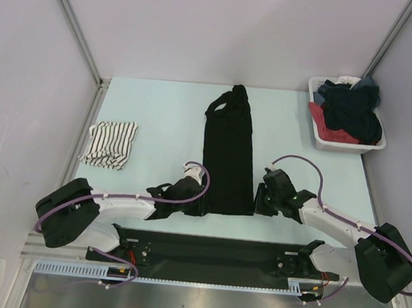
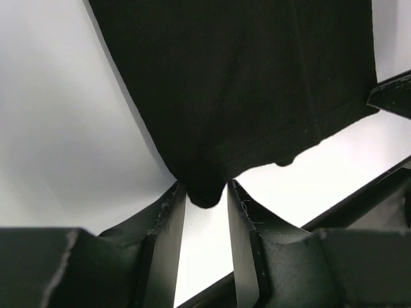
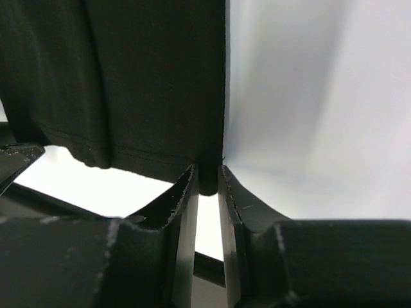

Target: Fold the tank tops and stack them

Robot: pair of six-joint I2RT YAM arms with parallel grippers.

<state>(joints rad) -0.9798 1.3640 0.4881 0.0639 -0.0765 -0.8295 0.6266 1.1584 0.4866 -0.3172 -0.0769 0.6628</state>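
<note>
close under each wrist lens, two dark pads nearly meet. the left fingers (image 2: 205,192) are drawn narrow and are closing on the near left hem corner of the black tank top (image 1: 229,156). the right fingers (image 3: 207,176) are narrower still on the near right corner. a little bunch of cloth sits between the tips on both sides.

from above, the black top lies as a long strip down the middle of the counter (image 1: 159,115), straps at the far end and hem toward me. the striped tank top (image 1: 109,144) sits in a small bundle well apart on the left. a white basket (image 1: 314,134) of other clothes stands at the far right corner.

i judge the step in hand to be the crosswise fold of the black top, with the hem still being gripped and not yet raised. next, both arms should lift together and carry the hem evenly toward the straps. the edge should stay taut and level so neither corner slips or drags a crease. once that fold is laid, the top has to go together with the striped one.
</note>
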